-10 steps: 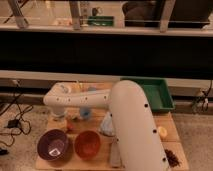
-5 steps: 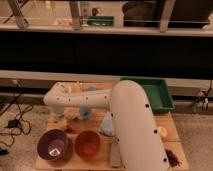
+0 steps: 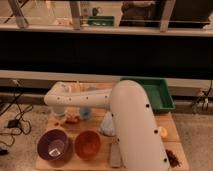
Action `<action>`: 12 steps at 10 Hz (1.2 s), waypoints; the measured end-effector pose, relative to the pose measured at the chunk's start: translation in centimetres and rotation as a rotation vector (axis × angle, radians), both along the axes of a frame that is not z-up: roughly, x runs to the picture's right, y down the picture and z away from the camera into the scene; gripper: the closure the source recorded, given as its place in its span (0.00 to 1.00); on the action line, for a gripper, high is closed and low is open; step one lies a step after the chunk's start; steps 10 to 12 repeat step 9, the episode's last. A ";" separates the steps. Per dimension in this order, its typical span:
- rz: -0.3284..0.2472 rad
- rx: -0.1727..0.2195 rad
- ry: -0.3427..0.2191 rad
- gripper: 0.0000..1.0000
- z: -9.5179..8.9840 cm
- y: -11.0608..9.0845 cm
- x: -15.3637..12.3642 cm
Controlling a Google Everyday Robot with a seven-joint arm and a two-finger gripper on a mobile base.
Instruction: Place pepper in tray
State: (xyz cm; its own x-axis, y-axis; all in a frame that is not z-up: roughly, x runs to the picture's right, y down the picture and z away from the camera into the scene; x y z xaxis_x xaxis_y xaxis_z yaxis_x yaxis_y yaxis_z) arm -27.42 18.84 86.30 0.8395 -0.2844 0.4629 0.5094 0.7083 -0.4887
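Observation:
The pepper (image 3: 73, 120) is a small orange-red piece on the wooden table (image 3: 175, 134), just below the arm's left end. The green tray (image 3: 161, 94) stands at the table's back right, partly behind my white arm. My gripper (image 3: 60, 113) hangs under the arm's far left end, just left of the pepper and low over the table. The arm covers most of the gripper. I cannot tell if it touches the pepper.
A purple bowl (image 3: 52, 145) and an orange bowl (image 3: 87, 144) stand at the table's front left. A round orange-yellow fruit (image 3: 162, 131) and a dark piece (image 3: 173, 158) lie at the right. A bluish object (image 3: 86, 113) and a pale bag (image 3: 107, 126) lie mid-table.
The arm's far end has not visibly moved. The pepper has moved slightly toward the back of the table.

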 end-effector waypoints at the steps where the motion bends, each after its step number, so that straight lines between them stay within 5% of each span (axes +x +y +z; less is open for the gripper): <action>1: 0.000 0.003 -0.001 0.65 0.0 -0.1 0.0; 3: -0.002 0.005 -0.001 0.73 -0.2 -0.3 0.0; 6: -0.004 -0.003 -0.020 0.99 -0.1 0.0 0.2; 12: -0.002 -0.002 -0.023 1.00 -0.1 0.0 0.1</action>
